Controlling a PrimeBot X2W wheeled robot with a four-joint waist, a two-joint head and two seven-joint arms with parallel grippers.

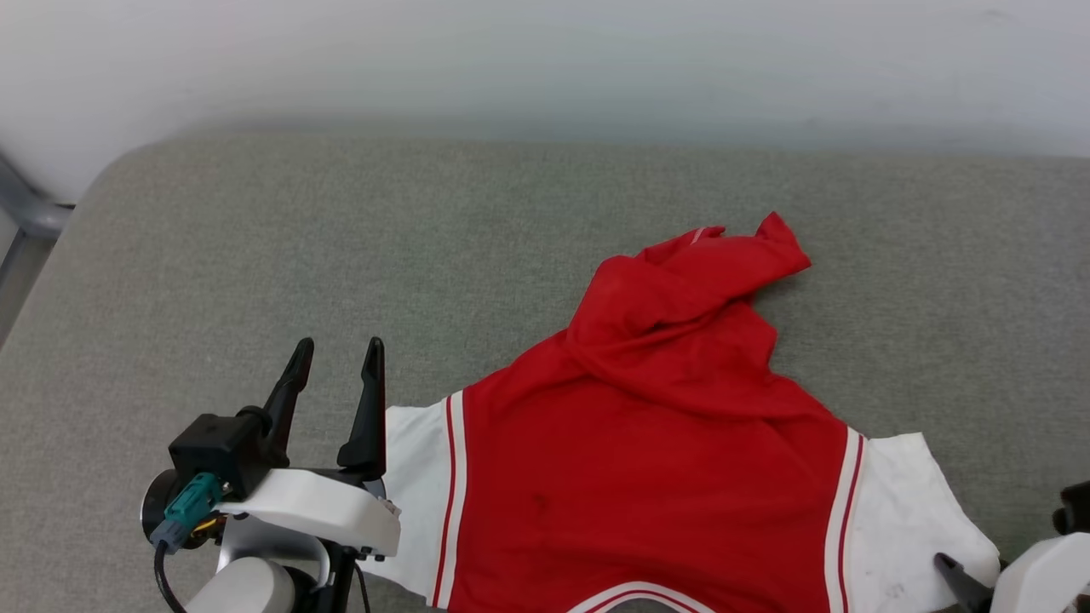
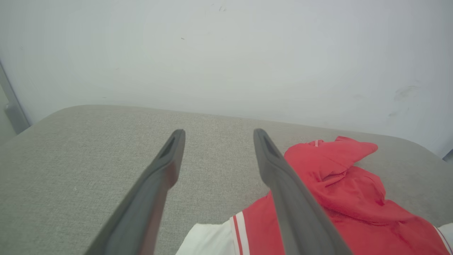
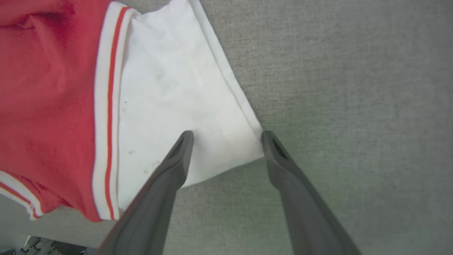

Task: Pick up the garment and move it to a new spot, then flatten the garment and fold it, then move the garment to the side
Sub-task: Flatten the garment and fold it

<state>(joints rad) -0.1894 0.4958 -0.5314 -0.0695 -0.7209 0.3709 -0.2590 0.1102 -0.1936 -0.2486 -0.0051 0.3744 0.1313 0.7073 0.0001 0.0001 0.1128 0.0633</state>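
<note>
Two pairs of jaws, both parted and grasping nothing. Found the shirt (image 1: 647, 477) right of centre on the grey desk (image 1: 255, 255), red body flat, far end (image 1: 681, 281) bunched toward the wall (image 1: 545, 60). Saw the left jaws raised just beside the left white sleeve (image 1: 417, 477), fingertips (image 2: 175, 141) over bare desk. Saw the right jaws straddling the outer corner of the right sleeve (image 3: 177, 88), one fingertip (image 3: 184, 141) over it, the other at its edge. Noted the neckline trim (image 1: 639, 593) close to the near edge, with wide bare room to the left and beyond.
</note>
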